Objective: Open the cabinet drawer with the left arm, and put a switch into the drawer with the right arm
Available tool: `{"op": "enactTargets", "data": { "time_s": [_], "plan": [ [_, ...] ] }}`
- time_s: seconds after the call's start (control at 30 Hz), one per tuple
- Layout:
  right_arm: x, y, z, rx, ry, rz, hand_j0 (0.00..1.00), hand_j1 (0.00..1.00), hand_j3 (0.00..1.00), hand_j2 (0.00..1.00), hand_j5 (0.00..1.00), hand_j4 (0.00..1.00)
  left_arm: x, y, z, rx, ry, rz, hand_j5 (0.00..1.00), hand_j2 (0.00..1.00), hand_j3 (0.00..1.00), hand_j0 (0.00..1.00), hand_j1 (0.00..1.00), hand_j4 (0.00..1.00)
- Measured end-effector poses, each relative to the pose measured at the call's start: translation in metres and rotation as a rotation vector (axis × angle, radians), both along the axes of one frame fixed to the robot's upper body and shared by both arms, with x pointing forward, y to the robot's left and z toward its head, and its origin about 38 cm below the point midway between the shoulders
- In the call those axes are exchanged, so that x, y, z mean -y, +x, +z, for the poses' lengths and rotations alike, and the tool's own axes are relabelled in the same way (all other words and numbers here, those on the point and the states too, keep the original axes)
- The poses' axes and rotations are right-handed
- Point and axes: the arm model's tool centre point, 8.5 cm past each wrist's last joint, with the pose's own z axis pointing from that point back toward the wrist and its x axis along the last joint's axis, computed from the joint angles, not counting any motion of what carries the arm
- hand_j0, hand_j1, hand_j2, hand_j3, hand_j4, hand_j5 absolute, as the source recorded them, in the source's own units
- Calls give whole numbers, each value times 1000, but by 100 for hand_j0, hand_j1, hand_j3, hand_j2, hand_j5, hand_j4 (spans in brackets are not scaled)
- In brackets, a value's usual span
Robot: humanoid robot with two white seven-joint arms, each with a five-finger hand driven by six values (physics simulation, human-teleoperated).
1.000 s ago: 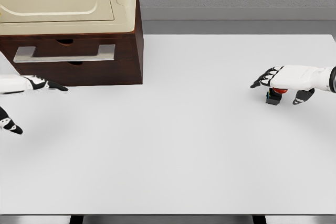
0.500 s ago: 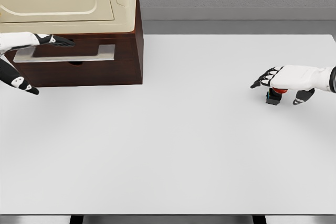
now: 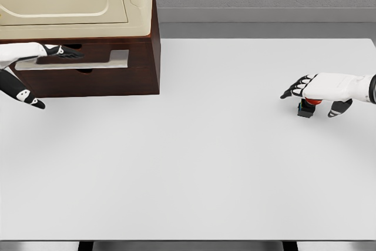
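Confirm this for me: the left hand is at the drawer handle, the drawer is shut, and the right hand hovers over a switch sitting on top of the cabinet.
Wrong in one respect. In the head view the switch sits on the white table, far right of the cabinet, not on top of it. The left hand is at the handle, the drawer shut, the right hand over the switch.

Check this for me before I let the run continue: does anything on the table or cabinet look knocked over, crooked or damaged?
Nothing stands out. The cabinet sits square at the table's back left, drawer closed, with the left robot hand over its handle. The switch stands upright on the right side under the right robot hand. No spills or damage visible.
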Motion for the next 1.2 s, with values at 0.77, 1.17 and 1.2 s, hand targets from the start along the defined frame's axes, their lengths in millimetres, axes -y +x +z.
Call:
{"op": "enactTargets", "data": {
  "time_s": [0.77,1.17,1.2],
  "plan": [
    [0,0,0,0,-1,0,100,100,100,100,100,100,3,8,-19,-34,-4,16,100,100,100,100,100,100],
    [1,0,0,-1,-2,-1,100,100,100,100,100,100,4,-6,-37,-51,37,-49,100,100,100,100,100,100],
    [1,0,0,-1,-2,-1,100,100,100,100,100,100,5,-9,-40,-55,46,-61,100,100,100,100,100,100]
  ]
}}
